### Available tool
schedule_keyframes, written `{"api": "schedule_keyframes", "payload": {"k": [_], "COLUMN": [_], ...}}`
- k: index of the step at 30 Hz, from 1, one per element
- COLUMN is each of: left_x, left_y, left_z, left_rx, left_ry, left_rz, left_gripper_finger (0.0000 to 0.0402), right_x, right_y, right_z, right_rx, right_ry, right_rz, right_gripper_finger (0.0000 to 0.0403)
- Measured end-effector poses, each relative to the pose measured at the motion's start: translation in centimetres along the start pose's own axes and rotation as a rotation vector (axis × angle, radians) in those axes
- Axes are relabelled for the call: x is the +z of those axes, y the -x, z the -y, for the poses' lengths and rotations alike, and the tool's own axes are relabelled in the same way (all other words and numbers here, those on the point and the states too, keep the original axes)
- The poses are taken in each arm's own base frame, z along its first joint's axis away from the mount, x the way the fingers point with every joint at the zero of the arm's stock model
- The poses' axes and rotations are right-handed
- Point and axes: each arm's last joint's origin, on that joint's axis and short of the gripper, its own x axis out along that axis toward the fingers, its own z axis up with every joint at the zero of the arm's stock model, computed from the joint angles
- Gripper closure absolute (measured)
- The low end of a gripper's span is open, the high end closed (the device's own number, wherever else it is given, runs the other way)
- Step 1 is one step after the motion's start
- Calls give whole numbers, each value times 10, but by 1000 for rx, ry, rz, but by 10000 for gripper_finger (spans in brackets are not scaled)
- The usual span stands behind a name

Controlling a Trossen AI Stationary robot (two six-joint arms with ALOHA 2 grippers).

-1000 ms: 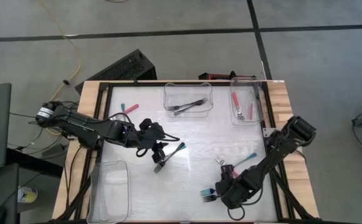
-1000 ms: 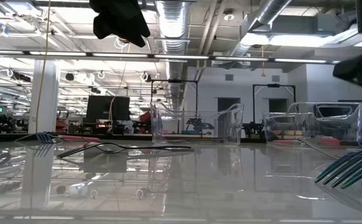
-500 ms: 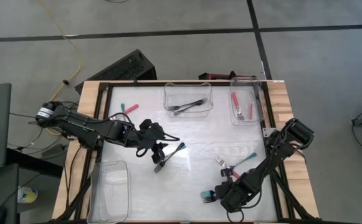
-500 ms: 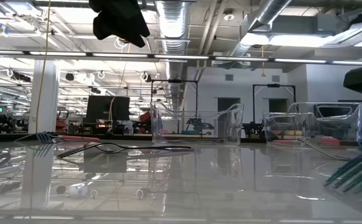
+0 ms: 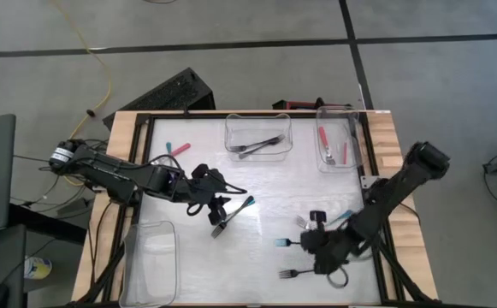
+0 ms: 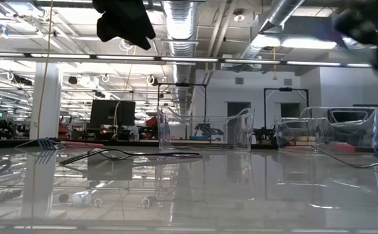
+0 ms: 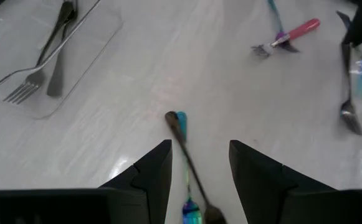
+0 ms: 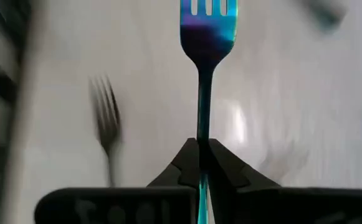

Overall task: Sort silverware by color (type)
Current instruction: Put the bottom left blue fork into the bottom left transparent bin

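My right gripper (image 5: 304,243) hangs above the table's near right part, shut on a teal fork (image 8: 206,37) whose tines point toward the table's left. A dark fork (image 5: 289,274) lies on the table just nearer. My left gripper (image 7: 199,149) stands open at mid-table. Between its fingers, untouched, a teal fork (image 7: 182,124) and a dark fork (image 7: 190,165) lie together on the table. A pink fork and a teal fork (image 5: 329,224) lie crossed near the right arm. Another pair (image 5: 178,149) lies at the far left. My right gripper pinches the teal fork's slim handle (image 8: 203,134) between its two fingers. The fingers come from the table's right and lie along the handle. The tines (image 5: 279,243) stick out ahead of the fingers. The fork is lifted clear of the table, roughly level.
A clear bin (image 5: 258,135) at the far middle holds dark forks. A second bin (image 5: 338,141) at the far right holds red-handled forks. A third clear bin (image 5: 152,261) stands at the near left corner.
My right gripper has shut on the teal fork near the table's front edge. It has risen and gone toward the far edge with it. The fork has been lifted clear, while the dark fork beside it stays on the table.
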Motion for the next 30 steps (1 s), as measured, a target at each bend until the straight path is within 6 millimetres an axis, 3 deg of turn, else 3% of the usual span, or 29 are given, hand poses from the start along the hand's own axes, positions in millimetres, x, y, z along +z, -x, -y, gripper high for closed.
{"api": "schedule_keyframes", "payload": {"k": [3, 8, 12, 18, 30], "left_x": [8, 16, 15, 21, 20], "left_y": [0, -4, -3, 10, 21], "left_z": [6, 20, 22, 21, 29], "left_rx": [-84, -370, -550, -676, -779], "left_ry": [16, -13, 36, 58, -15], "left_rz": [69, 301, 490, 759, 836], "left_gripper_finger": [258, 258, 258, 258, 258], "right_x": [19, 53, 80, 99, 120], "right_y": [28, 66, 86, 79, 46], "right_z": [12, 29, 40, 46, 47], "right_rx": [35, 105, 197, 340, 579], "right_ry": [-76, -134, -126, -94, -104], "right_rz": [191, 546, 794, 883, 918], "right_gripper_finger": [370, 369, 369, 370, 369]}}
